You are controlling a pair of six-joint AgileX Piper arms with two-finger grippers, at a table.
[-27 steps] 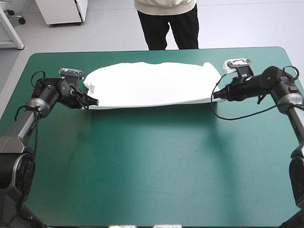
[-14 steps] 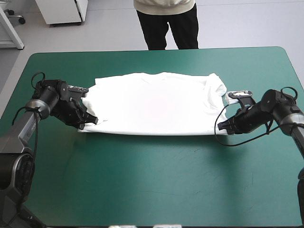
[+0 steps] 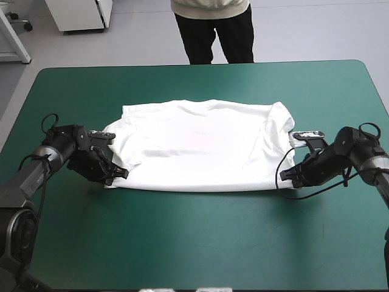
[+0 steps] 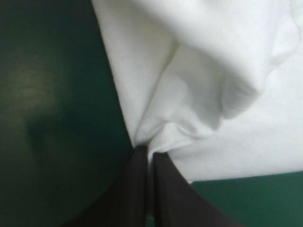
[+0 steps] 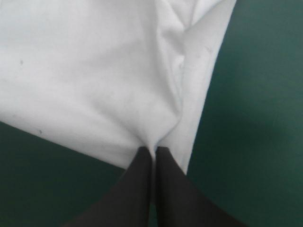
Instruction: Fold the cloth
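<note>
Teal-green cover spreads across the bench [image 3: 200,243], where a white T-shirt [image 3: 200,143] lies flat around the middle, its long axis running side to side. The left fingers [image 3: 120,173] are clamped on the T-shirt's near left corner, and the right fingers [image 3: 287,176] on its near right corner. Both pairs sit low, at or just above the cover.

Seen from the left wrist, the left fingers [image 4: 143,158] meet in a point with a pinch of the T-shirt [image 4: 213,71] drawn between them, the cloth fanning away ahead in soft folds. Seen from the right wrist, the right fingers [image 5: 147,161] are likewise all but closed on a tuck of the T-shirt [image 5: 85,71], one hem running straight out from the tips.

From either pair the rest of the T-shirt lies ahead, toward its own far edge. The near edge stretches between the two grips in a nearly straight line. Neither arm is closer than the other, since each holds its own end. Any fold across the long axis would likely need both corners carried together over the T-shirt's middle, level with each other, or the edge could skew.
</note>
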